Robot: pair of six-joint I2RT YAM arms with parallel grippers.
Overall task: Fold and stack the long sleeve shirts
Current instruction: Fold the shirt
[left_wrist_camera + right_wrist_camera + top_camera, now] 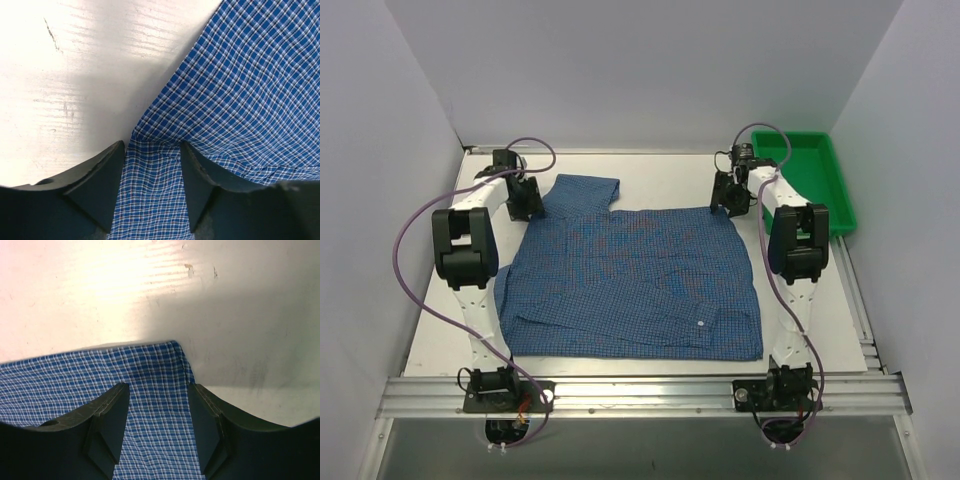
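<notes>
**Insp.:** Item location?

**Op.:** One blue checked shirt (630, 275), spread flat mid-counter (650, 165), between my two arms. A sleeve (620, 305) lies folded across the near half, with its cuff button (703, 323) facing up. A flap of cloth juts out at the far left corner. No stack seen yet. Green tray (810, 180) at far right, apart from the cloth.

**Insp.:** Left pincer?

**Op.:** Left pincer (152, 147) is down at the far left corner of the shirt. Jaws spread, fingers (95, 185) either side of a narrow tongue of cloth. Cloth sits in the gap, but I see no pinch.

**Insp.:** Right?

**Op.:** Right pincer (157, 387) is at the far right corner. Jaws also spread, straddling the hem corner, which lies flat on the counter. Not gripped, as far as the wrist view shows.

**Insp.:** Handling assessment?

**Op.:** My judgement: thin woven cotton, so light, limp, no stiffness. It'll sag and drape once lifted and won't hold a shape. Not fragile. Buttons are the only hard bits. It may slide on the smooth counter, so dragging could ruck the near half.

**Insp.:** Recommended hold?

**Op.:** Both far corners at once, a good bite in from the edge, equal height. The hem is doubled there, which gives better purchase. Avoid a single-layer nip, which could slip out.

**Insp.:** Risk?

**Op.:** An uneven lift skews the fold, and the loose sleeve may shift.
</notes>
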